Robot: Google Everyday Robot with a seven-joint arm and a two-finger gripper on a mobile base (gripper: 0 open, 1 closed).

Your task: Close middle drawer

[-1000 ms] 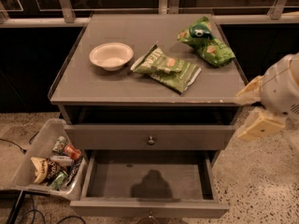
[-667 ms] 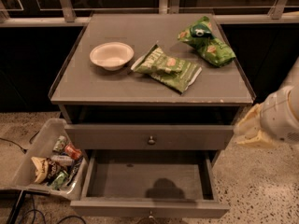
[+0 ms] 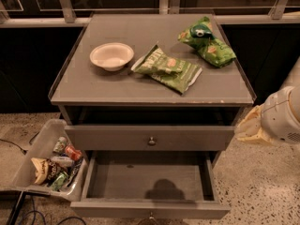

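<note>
Now the middle drawer [image 3: 122,177] is sitting pulled far out at the bottom of the grey table [image 3: 93,86], down at 6 o'clock in the picture. It is showing its plain grey inside, and a dark shadow [image 3: 164,190] is lying on its floor. Its low front is facing the bottom edge, and its little round knob [image 3: 151,216] is peeking out there. Right above it, a taller drawer front [image 3: 103,138] with its own knob is sitting under the table top.

Over at 3 o'clock, the pale pincer [image 3: 248,128] is hanging in the air on a round white arm [image 3: 281,116]. It is waiting just beside the right end of the taller drawer front, up and to the right of the middle drawer, and it is not touching the middle drawer. The pincer is shut.

On the table top, a white bowl [image 3: 111,56] is sitting at 10 o'clock. A green chip bag [image 3: 168,68] is lying near the middle, just right of the bowl, and a second green bag [image 3: 207,42] is lying at 1 o'clock.

Down at 8 o'clock, a bin [image 3: 28,161] is standing on the speckled floor beside the table, holding small snacks.
</note>
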